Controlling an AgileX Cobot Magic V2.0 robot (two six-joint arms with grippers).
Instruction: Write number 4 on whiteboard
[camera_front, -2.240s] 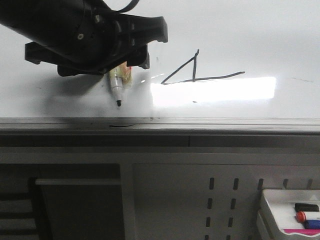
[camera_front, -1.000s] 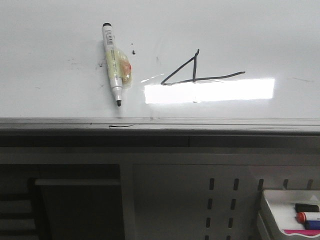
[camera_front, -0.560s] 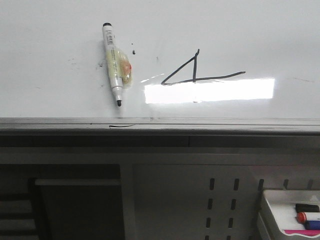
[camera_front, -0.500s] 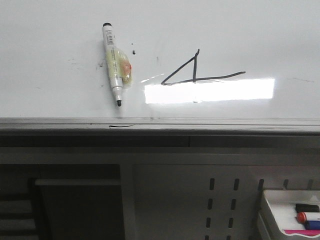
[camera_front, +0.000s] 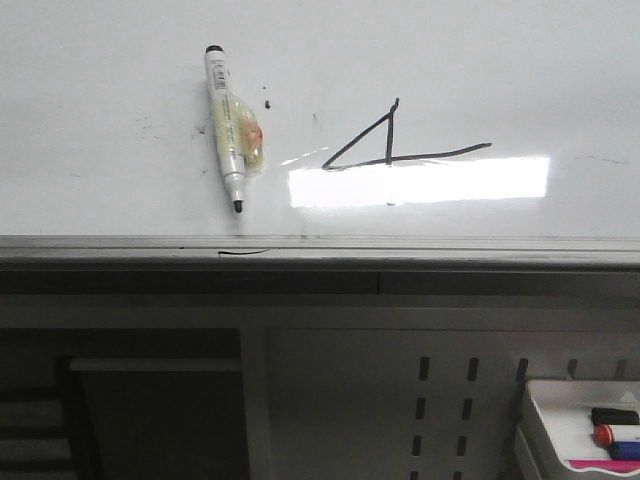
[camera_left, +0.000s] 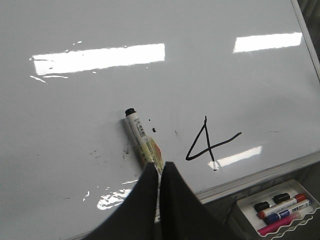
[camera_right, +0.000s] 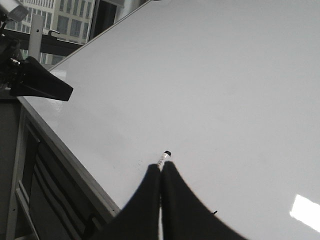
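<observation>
The number 4 (camera_front: 388, 140) is drawn in thin black line on the whiteboard (camera_front: 90, 90), its horizontal stroke running long to the right. An uncapped white marker (camera_front: 232, 128) lies loose on the board left of the figure, tip toward the near rim. No gripper shows in the front view. In the left wrist view my left gripper (camera_left: 160, 165) is shut and empty, raised over the marker (camera_left: 142, 140), with the number 4 (camera_left: 206, 145) beside it. My right gripper (camera_right: 160, 167) is shut and empty above the whiteboard (camera_right: 225, 75); the marker (camera_right: 163, 157) shows just past its tips.
A white tray of coloured markers (camera_front: 585, 430) sits below the board at the lower right. A short curved black line (camera_front: 245, 251) marks the grey rim (camera_front: 450, 245). Bright glare (camera_front: 420, 182) lies under the figure. A dark arm part (camera_right: 40, 82) hangs beyond the board's edge.
The left arm that partly hid the marker 2.2 s ago has left the front view, and the marker lies free on the board. Nothing has moved in the last second.
</observation>
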